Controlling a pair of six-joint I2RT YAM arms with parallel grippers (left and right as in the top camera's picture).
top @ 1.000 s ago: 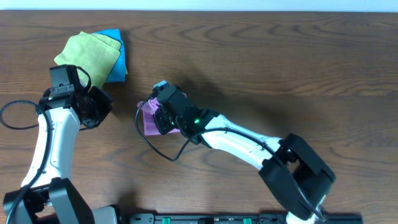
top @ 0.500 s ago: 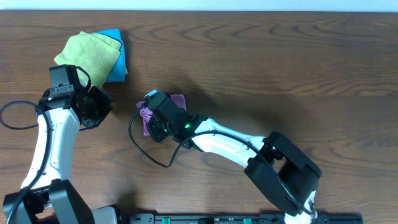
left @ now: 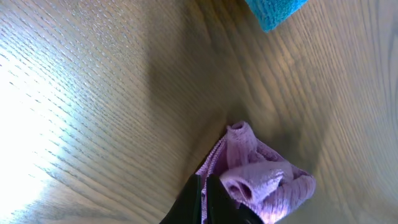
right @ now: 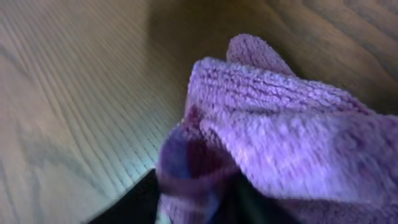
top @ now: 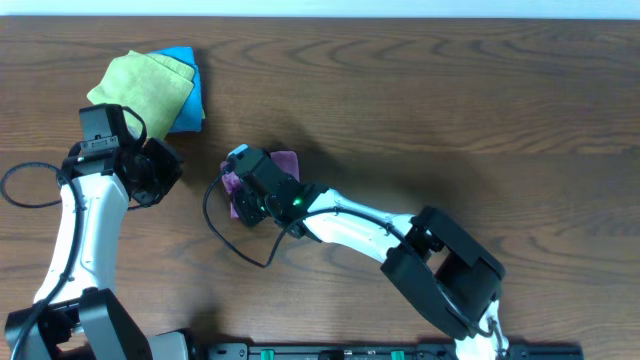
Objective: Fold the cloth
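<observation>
1. Over the last second the right arm (top: 350, 215) has swung further left across the dark wood worktop (top: 450, 100). Its jaws have moved across the lilac terry cloth (top: 286, 161).
2. A second ago the cloth peeked out on the left side of the right jaws. Now most of what shows is a flap at their upper right, with only a sliver left on the other side.
3. This suggests one layer has been dragged over another, so a fold seems to be under way. The cloth looks lumpy rather than flat and will probably need smoothing.
4. The cloth lies left of centre on the worktop, directly beneath and against the right jaws. In the right wrist view it fills the right and lower part of the frame as a bunched roll pressed up to them. Whether the jaws are pinching it or letting go cannot be told.
5. The left arm (top: 85, 215) rests at the left side. Its jaws are pressed together and empty, near the cloth but not touching it.
6. A light green cloth (top: 138, 82) lies on a bright blue cloth (top: 190, 108) at the upper left, well apart from the lilac one.
</observation>
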